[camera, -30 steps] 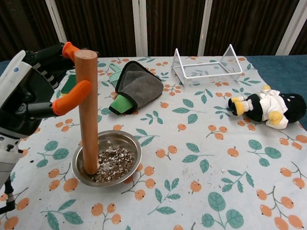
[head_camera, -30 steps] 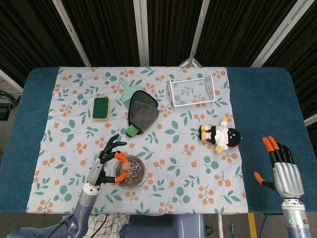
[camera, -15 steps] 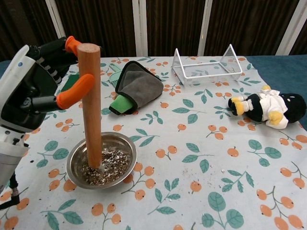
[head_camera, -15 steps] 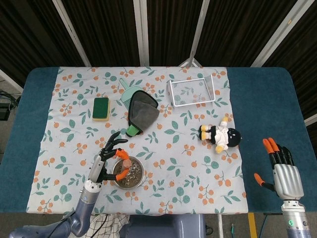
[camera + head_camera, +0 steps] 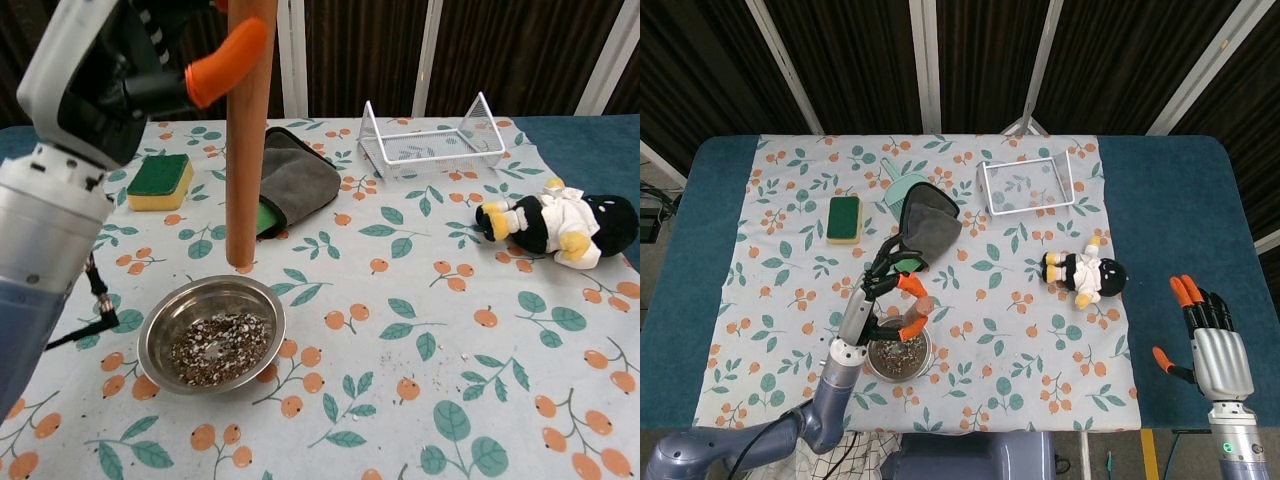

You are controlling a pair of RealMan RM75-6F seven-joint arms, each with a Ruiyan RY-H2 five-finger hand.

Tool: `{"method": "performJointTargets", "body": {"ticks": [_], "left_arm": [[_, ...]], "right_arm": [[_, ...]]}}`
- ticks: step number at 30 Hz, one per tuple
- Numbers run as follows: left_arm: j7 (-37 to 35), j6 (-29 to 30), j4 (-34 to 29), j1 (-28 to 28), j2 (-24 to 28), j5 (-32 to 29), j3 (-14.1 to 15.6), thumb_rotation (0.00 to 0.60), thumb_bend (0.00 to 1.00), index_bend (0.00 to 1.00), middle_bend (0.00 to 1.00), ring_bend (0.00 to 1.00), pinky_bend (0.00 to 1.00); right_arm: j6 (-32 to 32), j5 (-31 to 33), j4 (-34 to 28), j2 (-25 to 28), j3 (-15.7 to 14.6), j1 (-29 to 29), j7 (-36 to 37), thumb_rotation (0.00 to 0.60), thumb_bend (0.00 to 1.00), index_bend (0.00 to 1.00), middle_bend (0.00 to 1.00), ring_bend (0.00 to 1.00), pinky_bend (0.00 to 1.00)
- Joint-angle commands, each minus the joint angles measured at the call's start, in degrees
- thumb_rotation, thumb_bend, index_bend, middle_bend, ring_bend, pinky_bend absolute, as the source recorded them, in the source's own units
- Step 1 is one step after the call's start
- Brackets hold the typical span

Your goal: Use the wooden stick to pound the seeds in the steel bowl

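Observation:
The steel bowl (image 5: pixel 160 322) sits on the floral cloth near the front left, with crushed seeds (image 5: pixel 220 346) lying in its bottom. My left hand (image 5: pixel 112 80) grips the wooden stick (image 5: pixel 246 150) upright. The stick's lower end hangs clear above the bowl's far rim, touching nothing. In the head view the left hand (image 5: pixel 886 292) is above the bowl (image 5: pixel 926 358) and hides most of the stick. My right hand (image 5: pixel 1214 344) is open over the blue table at the far right, holding nothing; the chest view does not show it.
A green and yellow sponge (image 5: pixel 160 180) and a grey cloth (image 5: pixel 302 182) over a green tool lie behind the bowl. A wire rack (image 5: pixel 430 142) stands at the back. A penguin plush (image 5: pixel 556 226) lies to the right.
My left hand has lifted the stick up out of the bowl and moved it slightly towards the back. The bowl stays where it slid earlier. The right hand has hardly moved.

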Motion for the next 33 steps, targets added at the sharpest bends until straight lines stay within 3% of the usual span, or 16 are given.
{"method": "performJointTargets", "body": {"ticks": [1, 14, 15, 17, 24, 33], "left_arm": [[3.53, -1.82, -4.54, -2.24, 3.35, 0.20, -2.46, 0.600, 0.68, 0.65, 0.75, 0.22, 0.06], [18.36, -9.47, -12.67, -6.22, 13.48, -2.60, -7.78, 0.600, 0.68, 0.65, 0.75, 0.23, 0.06], [19.54, -9.35, -12.85, -5.49, 14.57, -2.67, -7.28, 0.600, 0.68, 0.65, 0.75, 0.23, 0.06], [19.82, -5.20, -13.60, -0.81, 18.23, -0.55, -3.49, 0.600, 0.68, 0.65, 0.75, 0.23, 0.06], [26.94, -8.25, -14.73, 4.15, 29.50, -1.23, 1.50, 0.600, 0.68, 0.66, 0.75, 0.25, 0.06], [30.02, -10.08, -8.34, 10.05, 34.56, -3.26, 7.48, 0.600, 0.68, 0.66, 0.75, 0.26, 0.06]], "right_arm": [[-0.04, 0.05, -0.01, -0.04, 0.01, 0.01, -0.01, 0.600, 0.27, 0.00, 0.00, 0.00, 0.00], [0.00, 0.22, -0.27, -0.02, -0.01, -0.08, -0.41, 0.600, 0.27, 0.00, 0.00, 0.00, 0.00], [-0.04, 0.23, -0.26, -0.05, 0.05, -0.03, -0.42, 0.600, 0.27, 0.00, 0.00, 0.00, 0.00], [0.10, 0.10, -0.15, -0.15, -0.21, -0.23, -0.45, 0.600, 0.27, 0.00, 0.00, 0.00, 0.00], [0.27, -0.04, 0.11, -0.43, -0.36, -0.42, -0.54, 0.600, 0.27, 0.00, 0.00, 0.00, 0.00], [0.27, 0.13, -0.36, -0.39, -0.38, -0.54, -1.18, 0.600, 0.27, 0.00, 0.00, 0.00, 0.00]]}}
